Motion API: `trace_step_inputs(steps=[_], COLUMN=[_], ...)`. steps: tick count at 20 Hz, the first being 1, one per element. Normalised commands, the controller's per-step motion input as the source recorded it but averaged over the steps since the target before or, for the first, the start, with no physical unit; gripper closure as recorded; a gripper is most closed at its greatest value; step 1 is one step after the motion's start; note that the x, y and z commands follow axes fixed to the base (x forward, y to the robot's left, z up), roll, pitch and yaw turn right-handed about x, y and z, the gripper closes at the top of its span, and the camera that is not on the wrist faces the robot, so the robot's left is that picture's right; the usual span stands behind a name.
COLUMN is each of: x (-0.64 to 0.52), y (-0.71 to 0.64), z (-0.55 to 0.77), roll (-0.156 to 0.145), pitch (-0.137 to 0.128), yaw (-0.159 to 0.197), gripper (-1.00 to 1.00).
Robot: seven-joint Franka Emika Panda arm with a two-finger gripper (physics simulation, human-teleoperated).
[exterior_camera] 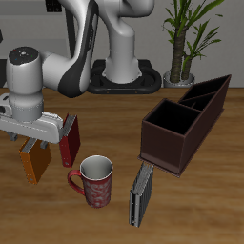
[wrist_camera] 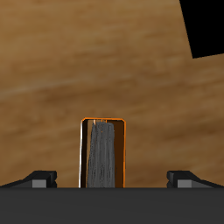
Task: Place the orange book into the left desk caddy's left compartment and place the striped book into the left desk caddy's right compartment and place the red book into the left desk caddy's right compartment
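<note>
The orange book [exterior_camera: 36, 164] stands upright near the table's edge, and the wrist view shows its top with pale pages [wrist_camera: 103, 154]. My gripper [exterior_camera: 31, 143] hangs right above it, open, with one finger [wrist_camera: 39, 180] on each side of the book and clear of it; its midpoint in the wrist view [wrist_camera: 112, 180] lies over the book. The red book [exterior_camera: 69, 149] stands beside the orange one. The striped book [exterior_camera: 141, 196] stands near the front edge. The left desk caddy [exterior_camera: 162, 151] has its left compartment [exterior_camera: 212, 93] nearer and its right compartments farther back.
A red patterned mug [exterior_camera: 94, 181] stands between the red book and the striped book. A potted plant [exterior_camera: 186, 38] stands at the back, behind the caddy. The robot's base [exterior_camera: 124, 71] is at the table's back.
</note>
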Motion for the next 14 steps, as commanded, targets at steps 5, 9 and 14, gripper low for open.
trace_step_inputs(steps=[5,9,14], x=[0.02,0.05,-0.01], y=[-0.04,0.0,0.04], z=[-0.3,-0.3,-0.17], roll=[-0.003,-0.017,0.008], pitch=[0.024,0.041,0.029], yaw=[-0.018,-0.014,-0.018], gripper=[-1.0,-1.0,1.0])
